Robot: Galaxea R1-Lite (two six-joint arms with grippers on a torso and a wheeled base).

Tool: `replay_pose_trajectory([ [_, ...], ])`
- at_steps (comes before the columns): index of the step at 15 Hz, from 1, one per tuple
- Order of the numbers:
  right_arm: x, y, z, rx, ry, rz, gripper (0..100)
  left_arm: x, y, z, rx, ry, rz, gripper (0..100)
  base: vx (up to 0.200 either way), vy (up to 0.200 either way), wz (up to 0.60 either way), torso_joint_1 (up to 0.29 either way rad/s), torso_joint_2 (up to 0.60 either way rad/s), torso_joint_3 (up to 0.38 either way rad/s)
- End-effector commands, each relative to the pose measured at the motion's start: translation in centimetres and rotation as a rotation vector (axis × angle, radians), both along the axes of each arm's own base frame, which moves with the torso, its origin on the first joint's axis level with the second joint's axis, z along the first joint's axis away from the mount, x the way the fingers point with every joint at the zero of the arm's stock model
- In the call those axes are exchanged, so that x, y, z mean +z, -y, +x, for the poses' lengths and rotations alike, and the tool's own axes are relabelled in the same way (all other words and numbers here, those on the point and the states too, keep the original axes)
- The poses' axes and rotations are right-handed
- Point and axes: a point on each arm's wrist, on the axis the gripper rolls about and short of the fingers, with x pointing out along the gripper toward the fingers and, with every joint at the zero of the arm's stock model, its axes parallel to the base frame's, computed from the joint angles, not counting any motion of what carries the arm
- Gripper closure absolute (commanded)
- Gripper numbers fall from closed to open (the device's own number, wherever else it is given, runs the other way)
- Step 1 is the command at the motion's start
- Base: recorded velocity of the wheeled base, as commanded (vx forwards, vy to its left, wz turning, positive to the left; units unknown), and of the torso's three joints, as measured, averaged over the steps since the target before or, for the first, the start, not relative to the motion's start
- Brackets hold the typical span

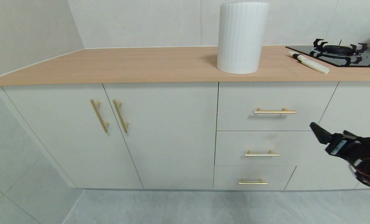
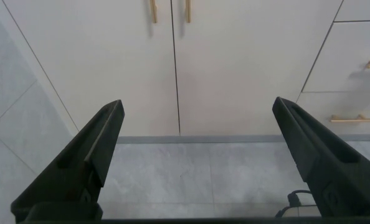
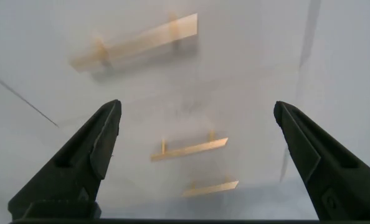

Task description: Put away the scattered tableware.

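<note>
1. Head view, surface and room: a wood-topped counter (image 1: pixel 125 65) runs along a pale tiled wall (image 1: pixel 141 21). A grey tiled floor (image 1: pixel 172 205) lies below.
2. Head view, on the counter: a tall white ribbed cylinder (image 1: pixel 241 37) stands upright. At its 3 o'clock a white utensil (image 1: pixel 309 62) with a dark end lies flat, just beside the black hob (image 1: pixel 337 56).
3. Head view, below the counter: two cabinet doors (image 1: pixel 166 133) with gold handles. At their 3 o'clock are three stacked drawers (image 1: pixel 266 140).
4. Head view: the right hand (image 1: pixel 328 129) hangs before the drawers, at 4 o'clock from the top drawer handle (image 1: pixel 274 111), well apart from the utensil.
5. Left wrist view: the left hand (image 2: pixel 198 102) is spread wide and holds nothing. It faces the cabinet doors and floor.
6. Right wrist view: the right hand's fingers (image 3: pixel 91 149) are spread wide and empty, facing the drawers.
</note>
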Motion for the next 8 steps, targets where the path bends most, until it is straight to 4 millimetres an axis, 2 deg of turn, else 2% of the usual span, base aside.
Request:
replay_pose_trajectory([
  [1, 2.7, 3.1, -10.5, -0.154, 0.207, -0.157, 0, 0.0, 0.0, 0.0, 0.001, -0.001, 0.0, 0, 0.0, 0.0, 0.0, 0.0, 0.0, 0.0],
  [2, 2.8, 3.6, -11.8, -0.213, 0.205, -0.172, 0, 0.0, 0.0, 0.0, 0.0, 0.001, 0.0, 0, 0.0, 0.0, 0.0, 0.0, 0.0, 0.0],
  [3, 2.7, 4.1, -14.3, -0.27, 0.203, -0.179, 0, 0.0, 0.0, 0.0, 0.001, 0.001, 0.0, 0, 0.0, 0.0, 0.0, 0.0, 0.0, 0.0],
  [5, 2.1, 4.2, -18.4, -0.261, 0.173, -0.185, 0, 0.0, 0.0, 0.0, 0.0, -0.001, 0.0, 0, 0.0, 0.0, 0.0, 0.0, 0.0, 0.0],
  [6, 2.1, 4.2, -18.4, -0.261, 0.173, -0.185, 0, 0.0, 0.0, 0.0, 0.0, -0.001, 0.0, 0, 0.0, 0.0, 0.0, 0.0, 0.0, 0.0],
  [7, 1.2, 4.2, -22.4, -0.242, 0.096, -0.197, 0, 0.0, 0.0, 0.0, 0.0, -0.001, 0.0, 0, 0.0, 0.0, 0.0, 0.0, 0.0, 0.0],
  [8, 0.6, 4.3, -24.0, -0.236, 0.069, -0.201, 0, 0.0, 0.0, 0.0, 0.0, -0.001, 0.0, 0, 0.0, 0.0, 0.0, 0.0, 0.0, 0.0],
])
